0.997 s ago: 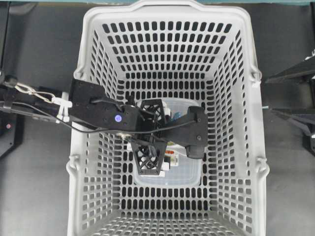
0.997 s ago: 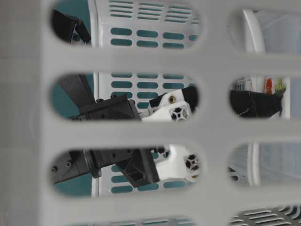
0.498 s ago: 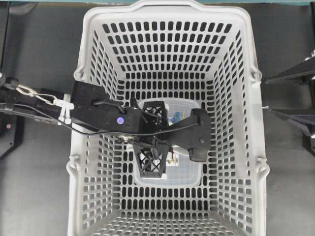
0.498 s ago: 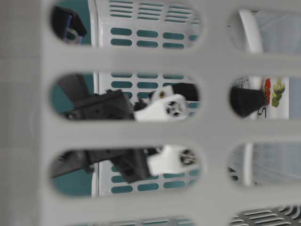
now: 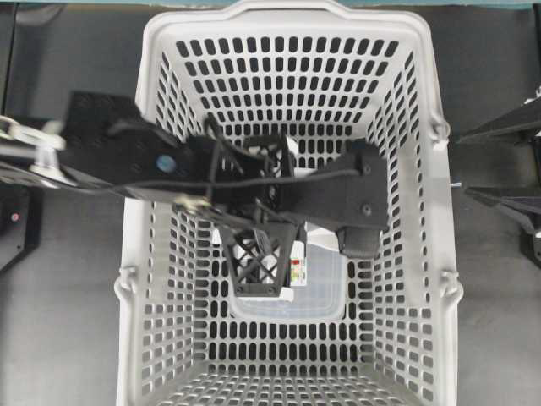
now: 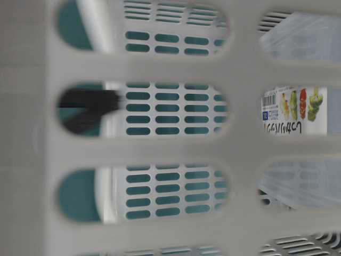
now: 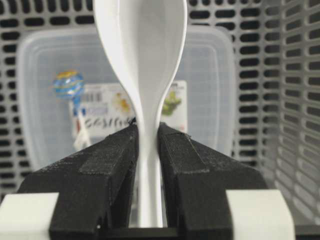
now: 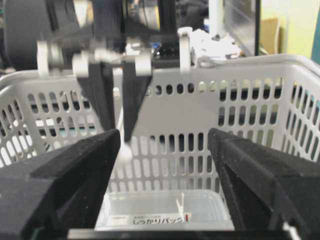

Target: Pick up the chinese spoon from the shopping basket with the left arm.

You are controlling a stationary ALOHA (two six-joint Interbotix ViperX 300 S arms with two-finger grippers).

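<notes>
The chinese spoon (image 7: pixel 142 60) is sitting clamped by its handle between the two black fingers (image 7: pixel 107 180) of the left gripper (image 7: pixel 149 145), its glossy white bowl pointing up and away in the left wrist view; the handle is running straight down through the narrow gap between the pads, which are pressing on it from both sides. Below the spoon, a clear lidded container (image 7: pixel 210 90) with a printed label is lying on the slotted floor of the shopping basket (image 7: pixel 295 100); spoon and container are looking apart, the spoon being held above it. In the overhead view the left arm (image 5: pixel 127 156) is reaching in over the left wall of the basket (image 5: pixel 152 101), its lattice fingers (image 5: pixel 258 262) hanging over the container (image 5: pixel 325 283), and the spoon itself is mostly hidden there under the arm. In the table-level view the container's label (image 6: pixel 293 109) is showing through a slot in the near wall, and a dark blurred part of the arm (image 6: pixel 88 104) is showing through another. The right gripper (image 8: pixel 165 165) is waiting outside the basket with its fingers (image 8: pixel 60 180) spread wide apart, holding nothing, and looking across the rim (image 8: pixel 240 67) at the left gripper.
</notes>
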